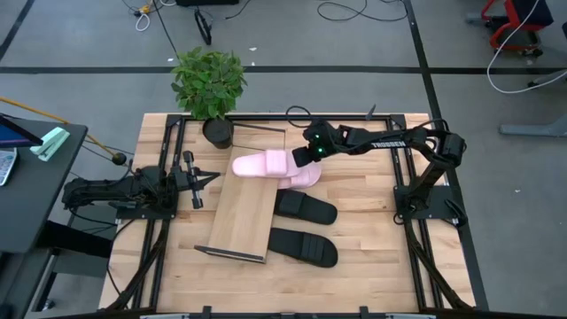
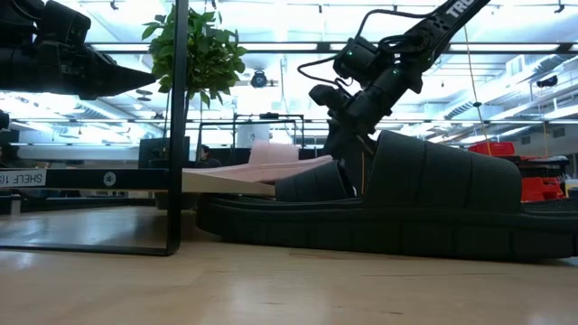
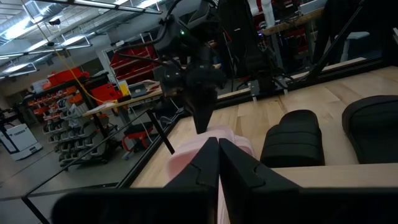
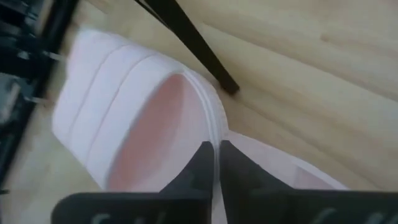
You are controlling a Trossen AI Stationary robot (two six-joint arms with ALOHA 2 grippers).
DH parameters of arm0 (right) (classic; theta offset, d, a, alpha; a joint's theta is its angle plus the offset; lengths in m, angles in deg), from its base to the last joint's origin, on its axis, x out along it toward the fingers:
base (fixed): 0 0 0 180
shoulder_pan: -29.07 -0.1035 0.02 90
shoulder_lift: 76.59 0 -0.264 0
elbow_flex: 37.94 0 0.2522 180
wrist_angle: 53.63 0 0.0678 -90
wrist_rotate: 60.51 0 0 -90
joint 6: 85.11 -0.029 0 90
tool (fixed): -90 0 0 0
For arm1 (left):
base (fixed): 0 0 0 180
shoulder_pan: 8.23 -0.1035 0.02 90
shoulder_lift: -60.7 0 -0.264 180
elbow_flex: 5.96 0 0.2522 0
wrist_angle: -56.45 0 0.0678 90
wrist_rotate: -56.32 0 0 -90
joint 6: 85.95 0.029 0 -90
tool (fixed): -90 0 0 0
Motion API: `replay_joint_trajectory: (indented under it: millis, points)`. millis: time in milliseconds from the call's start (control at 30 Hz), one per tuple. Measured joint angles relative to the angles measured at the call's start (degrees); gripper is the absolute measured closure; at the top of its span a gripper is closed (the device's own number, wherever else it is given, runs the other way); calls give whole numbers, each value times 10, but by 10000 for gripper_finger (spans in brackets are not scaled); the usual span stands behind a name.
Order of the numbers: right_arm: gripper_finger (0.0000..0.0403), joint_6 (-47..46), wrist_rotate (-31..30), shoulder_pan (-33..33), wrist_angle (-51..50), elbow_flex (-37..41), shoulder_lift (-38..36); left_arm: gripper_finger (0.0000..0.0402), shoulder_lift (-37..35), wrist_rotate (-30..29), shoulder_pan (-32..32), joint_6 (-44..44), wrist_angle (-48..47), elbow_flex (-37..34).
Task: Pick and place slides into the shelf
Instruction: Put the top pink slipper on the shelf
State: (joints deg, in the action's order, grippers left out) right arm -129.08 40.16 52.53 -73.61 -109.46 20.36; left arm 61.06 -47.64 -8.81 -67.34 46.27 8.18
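Observation:
A pale pink slide (image 1: 264,165) lies across the far end of the light-wood shelf (image 1: 246,213), heel end over the board. My right gripper (image 1: 306,152) stands over the slide's toe end and is shut on it. More pale pink (image 1: 306,177) shows just beyond the shelf's right edge, below the gripper; whether it is a second slide I cannot tell. Two black slides (image 1: 306,208) (image 1: 303,246) lie on the table right of the shelf. My left gripper (image 1: 208,180) waits shut near the table's left edge, holding nothing. My right gripper pinches the rim of the pink slide's toe end between its two fingers (image 4: 202,163). It comes slanting down from the table's far right. The slide lies with its heel end on the shelf board (image 2: 226,183).
A potted plant (image 1: 210,84) stands at the table's far edge, just beyond the shelf. The shelf's thin dark frame (image 4: 186,37) runs close to the held slide. Bare tabletop (image 1: 372,257) lies at the near right.

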Motion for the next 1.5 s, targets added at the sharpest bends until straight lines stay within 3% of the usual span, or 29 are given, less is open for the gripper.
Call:
replay_joint_trajectory:
  millis: [233,500,1100,1500]
  points:
    - [396,-41,0,-8,74,0,0,378,0,0,0,0,0,0]
    - [399,-83,-101,-31,87,0,0,390,0,0,0,0,0,0]
    - [400,-172,-237,-88,106,0,0,386,0,0,0,-15,0,0]
    - [400,-192,-236,-91,104,0,15,378,0,0,0,-15,0,0]
